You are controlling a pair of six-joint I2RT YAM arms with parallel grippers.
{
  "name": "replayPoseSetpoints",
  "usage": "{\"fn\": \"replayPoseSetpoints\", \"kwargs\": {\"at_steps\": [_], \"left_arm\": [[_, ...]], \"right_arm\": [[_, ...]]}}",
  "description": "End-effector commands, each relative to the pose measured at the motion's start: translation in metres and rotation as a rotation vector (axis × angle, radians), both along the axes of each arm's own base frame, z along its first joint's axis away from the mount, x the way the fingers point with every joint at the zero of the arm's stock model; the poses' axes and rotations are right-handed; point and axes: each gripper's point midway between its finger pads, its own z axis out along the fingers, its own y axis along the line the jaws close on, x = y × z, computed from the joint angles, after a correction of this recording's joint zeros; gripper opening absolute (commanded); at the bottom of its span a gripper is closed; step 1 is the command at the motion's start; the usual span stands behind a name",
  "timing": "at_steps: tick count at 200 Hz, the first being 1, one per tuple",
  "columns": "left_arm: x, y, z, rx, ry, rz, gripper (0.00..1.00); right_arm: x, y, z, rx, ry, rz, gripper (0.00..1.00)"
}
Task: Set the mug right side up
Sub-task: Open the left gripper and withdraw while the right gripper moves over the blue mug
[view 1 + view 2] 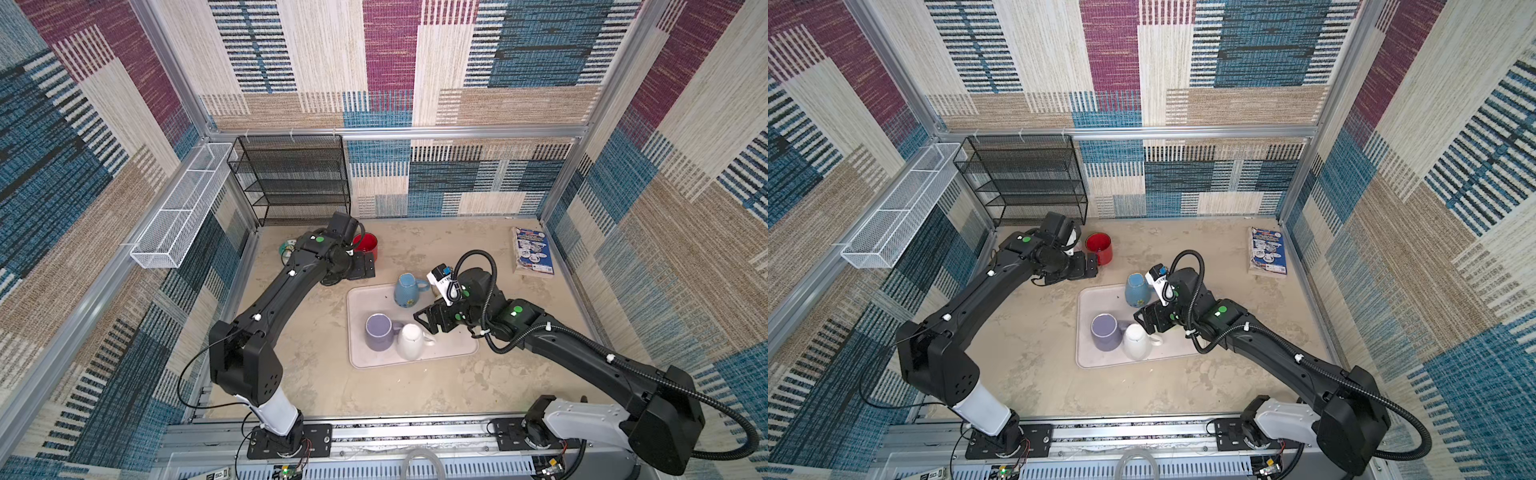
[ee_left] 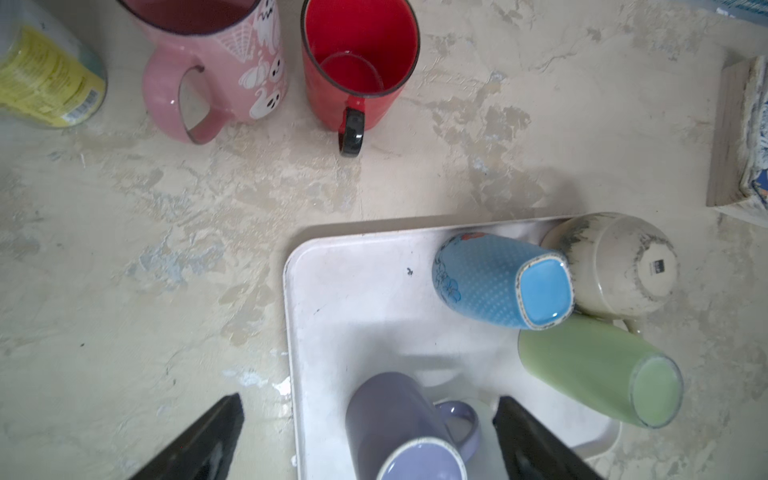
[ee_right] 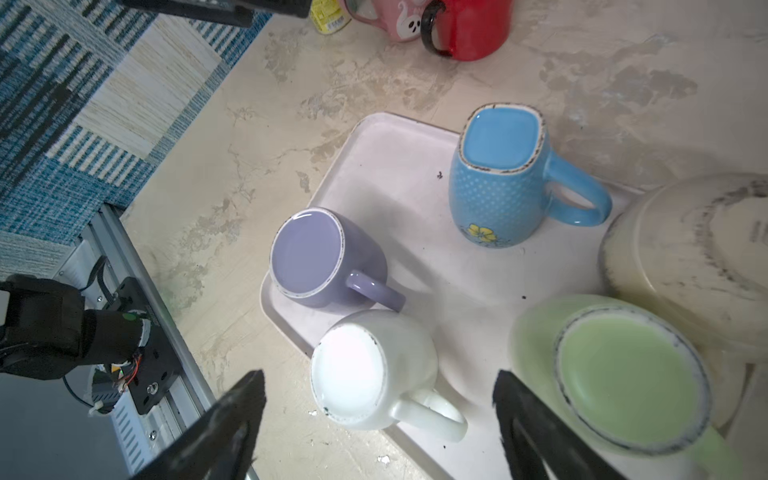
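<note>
Several mugs stand upside down on the white tray [image 1: 361, 362]: a purple mug [image 1: 378, 331], a white mug [image 3: 370, 374], a blue mug [image 3: 494, 178], a green mug [image 3: 623, 374] and a cream mug [image 3: 685, 257]. A red mug [image 1: 366, 245] and a pink mug [image 2: 216, 62] stand upright on the table behind the tray. My left gripper [image 1: 365, 266] is open and empty high above the table in front of the red mug, not touching it. My right gripper [image 3: 380, 378] hovers open over the tray's right side, the white mug below its fingers.
A black wire rack [image 1: 291, 178] stands at the back left and a white wire basket [image 1: 183, 208] hangs on the left wall. A can with a yellow label [image 2: 45, 75] sits beside the pink mug. A printed packet [image 1: 534, 249] lies at the back right.
</note>
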Motion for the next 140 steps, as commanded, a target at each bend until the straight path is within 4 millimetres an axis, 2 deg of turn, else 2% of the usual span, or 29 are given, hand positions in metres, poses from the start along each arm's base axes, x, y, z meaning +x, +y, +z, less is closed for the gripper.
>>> {"fn": "replayPoseSetpoints", "kwargs": {"at_steps": [1, 30, 66, 96, 115, 140], "left_arm": [[-0.025, 0.008, 0.000, -0.002, 0.068, 0.023, 1.00], [-0.049, 0.013, 0.013, -0.043, 0.042, 0.017, 1.00], [-0.069, 0.026, 0.050, -0.075, -0.147, -0.008, 1.00], [-0.092, 0.022, 0.078, -0.169, -0.298, -0.102, 1.00], [-0.100, 0.023, 0.079, -0.180, -0.299, -0.111, 1.00], [-0.103, 0.034, 0.066, -0.117, -0.231, -0.067, 1.00]], "right_arm": [[0.004, 0.004, 0.004, -0.034, -0.022, 0.027, 0.85], [0.018, 0.010, 0.012, -0.086, -0.041, 0.037, 0.81], [0.046, 0.019, 0.023, -0.147, -0.065, 0.010, 0.83], [0.072, 0.020, 0.023, -0.237, -0.086, 0.004, 0.85], [0.087, 0.019, 0.018, -0.304, -0.102, 0.032, 0.87], [0.107, 0.010, 0.008, -0.384, -0.126, 0.083, 0.87]]}}
